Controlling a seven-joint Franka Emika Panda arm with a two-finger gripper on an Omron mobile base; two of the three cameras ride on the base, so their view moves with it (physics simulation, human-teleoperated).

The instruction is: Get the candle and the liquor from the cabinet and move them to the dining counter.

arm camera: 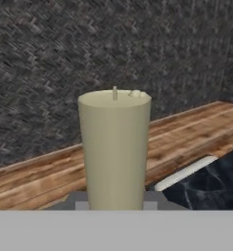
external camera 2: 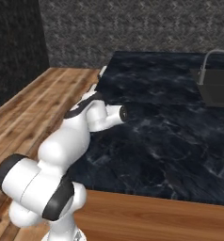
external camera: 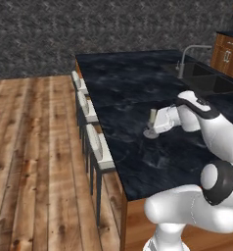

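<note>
The candle (external camera: 151,117) is a cream-white stick in a small silvery holder with a round base. It stands upright at the surface of the dining counter (external camera: 128,83), near its left edge; whether the base touches the marble I cannot tell. My gripper (external camera: 154,125) reaches in from the right and is shut on the candle low down, at the holder. In the hand view the candle (arm camera: 114,147) rises very close in the middle, with the dining counter (arm camera: 211,184) at the lower right. The liquor and the cabinet are out of view.
White stools (external camera: 101,152) line the counter's left edge over a wooden floor (external camera: 35,162). A sink (external camera: 206,81) with a curved faucet (external camera: 189,54) is set into the counter's far right. Lower wooden drawers (external camera: 228,56) stand behind it.
</note>
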